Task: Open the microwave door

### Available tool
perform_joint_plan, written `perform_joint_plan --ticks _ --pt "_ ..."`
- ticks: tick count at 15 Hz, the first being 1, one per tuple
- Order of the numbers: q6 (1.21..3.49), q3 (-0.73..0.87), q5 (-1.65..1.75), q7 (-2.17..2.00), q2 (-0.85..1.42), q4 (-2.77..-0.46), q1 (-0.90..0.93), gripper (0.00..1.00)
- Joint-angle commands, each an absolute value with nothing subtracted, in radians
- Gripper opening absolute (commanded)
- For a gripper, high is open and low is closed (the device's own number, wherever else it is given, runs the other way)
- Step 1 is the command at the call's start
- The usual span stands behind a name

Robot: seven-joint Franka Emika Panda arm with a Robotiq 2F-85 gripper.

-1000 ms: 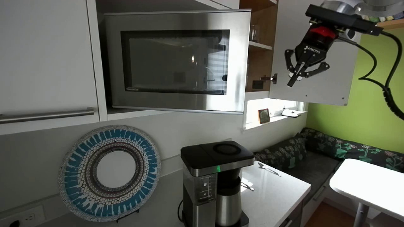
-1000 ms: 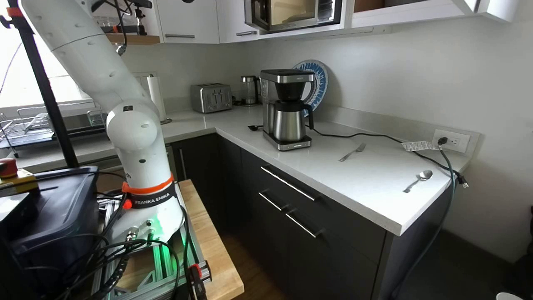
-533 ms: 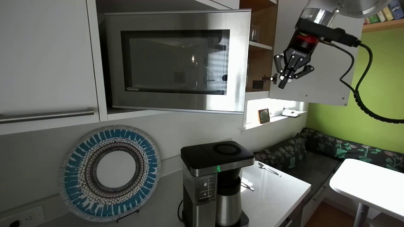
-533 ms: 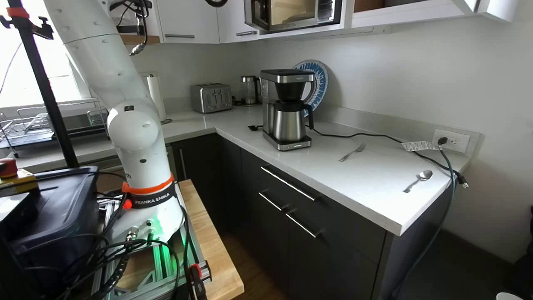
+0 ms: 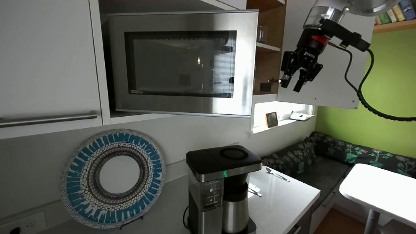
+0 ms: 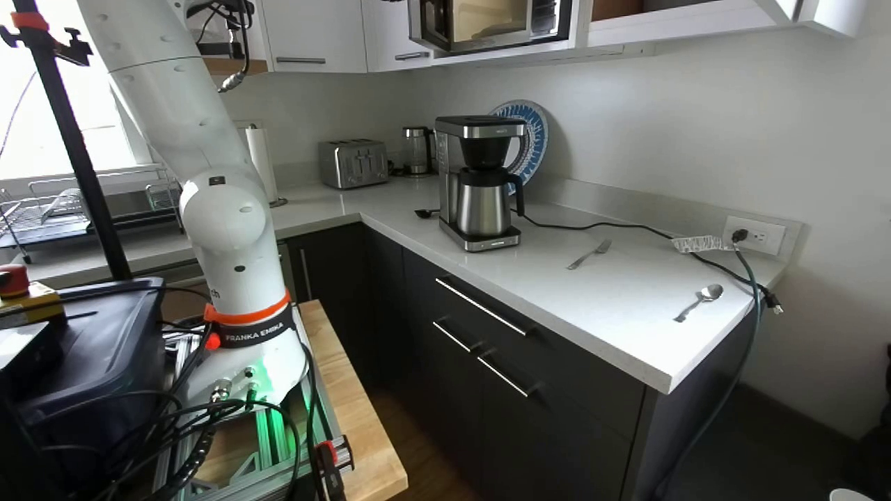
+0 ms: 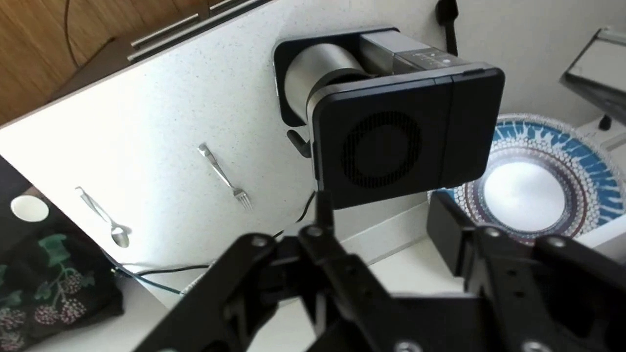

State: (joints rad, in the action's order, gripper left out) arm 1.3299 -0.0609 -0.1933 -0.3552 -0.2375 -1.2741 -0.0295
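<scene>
Pincer [image 5: 291,85]: its two tips stood apart, angled downward.
Microwave door [image 5: 180,65]: stood swung outward, well apart from the pincer.
Coffee maker [image 7: 376,142]: stood below the pincer.

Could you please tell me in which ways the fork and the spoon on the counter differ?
The fork ends in tines, while the spoon ends in a rounded bowl. The fork lies nearer the coffee maker; the spoon lies nearer the free end of the white counter. Both are silver-coloured and lie apart on that counter.
</scene>
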Motion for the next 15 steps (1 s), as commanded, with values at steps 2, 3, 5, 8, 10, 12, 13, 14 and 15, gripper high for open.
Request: perform_joint_plan --ticks 2,3,5,8,10,12,13,14,15 --pt "1.267 -0.036 -0.156 -0.088 -0.243 -1.325 -0.024 0.94" --pt "1.256 -0.033 -0.131 -0.030 -0.245 -1.341 -0.027 0.99" --pt "1.255 -0.026 -0.079 0.093 -0.255 -1.387 -0.030 1.00" --pt "1.277 -0.022 -0.015 0.242 -0.270 -1.448 -0.029 1.00" --pt "1.282 -0.015 -0.028 0.265 -0.280 -1.486 -0.034 1.00" --pt "1.267 -0.005 -0.035 0.225 -0.233 -1.418 -0.012 1.00" --pt "1.267 -0.004 -0.035 0.226 -0.230 -1.415 -0.011 1.00" --pt "1.268 -0.004 -0.035 0.226 -0.230 -1.413 -0.011 1.00" --pt "1.268 -0.005 -0.035 0.226 -0.229 -1.411 -0.010 1.00"
